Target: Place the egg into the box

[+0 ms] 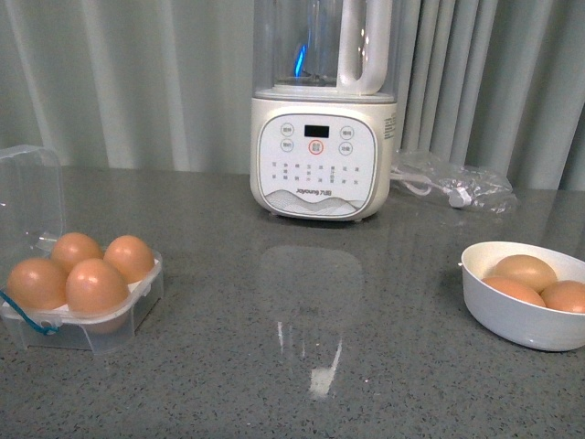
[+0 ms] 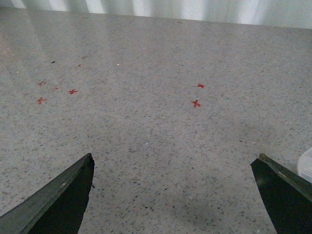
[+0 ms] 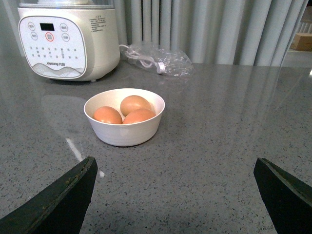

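Observation:
The clear plastic egg box (image 1: 137,311) sits at the front left of the grey counter with its lid (image 1: 32,197) open and upright. Several orange-brown eggs (image 1: 96,285) fill its cells, and a blue string hangs at its left corner. Three more identical eggs (image 1: 524,270) lie in a round white bowl (image 1: 512,320) at the right. I cannot tell which egg is the task's. My left gripper (image 2: 173,163) is open and empty over bare counter. My right gripper (image 3: 174,165) is open and empty, short of the bowl (image 3: 124,134) and its eggs (image 3: 135,104). Neither arm shows in the front view.
A cream blender (image 1: 322,155) stands at the back middle, also in the right wrist view (image 3: 68,41). A crumpled clear bag with a white cord (image 1: 452,183) lies to its right. Small red marks (image 2: 196,103) dot the counter. A clear plastic edge (image 2: 307,163) shows beside the left gripper.

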{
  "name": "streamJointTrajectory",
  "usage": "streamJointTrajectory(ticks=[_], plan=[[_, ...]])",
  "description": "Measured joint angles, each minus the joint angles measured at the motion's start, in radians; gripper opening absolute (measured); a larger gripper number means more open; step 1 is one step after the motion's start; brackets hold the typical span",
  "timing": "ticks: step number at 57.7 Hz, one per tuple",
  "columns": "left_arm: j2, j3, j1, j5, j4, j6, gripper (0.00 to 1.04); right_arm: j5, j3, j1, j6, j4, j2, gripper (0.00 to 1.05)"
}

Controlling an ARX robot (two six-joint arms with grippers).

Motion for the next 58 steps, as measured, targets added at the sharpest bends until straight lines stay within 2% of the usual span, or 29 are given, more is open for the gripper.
streamJointTrajectory(ticks=[26, 46, 52, 58], plan=[[0.039, 0.031, -0.107, -0.002, 0.04, -0.04, 0.98, 0.0, 0.0, 0.0, 0.0, 0.0, 0.0, 0.98], [0.01, 0.013, -0.28, 0.028, -0.008, -0.155, 0.98, 0.0, 0.0, 0.0, 0.0, 0.0, 0.0, 0.98], [0.005, -0.003, -0.356, 0.045, -0.049, -0.148, 0.98, 0.0, 0.0, 0.0, 0.0, 0.0, 0.0, 0.98], [0.005, -0.012, -0.394, 0.048, -0.069, -0.117, 0.98, 0.0, 0.0, 0.0, 0.0, 0.0, 0.0, 0.98]])
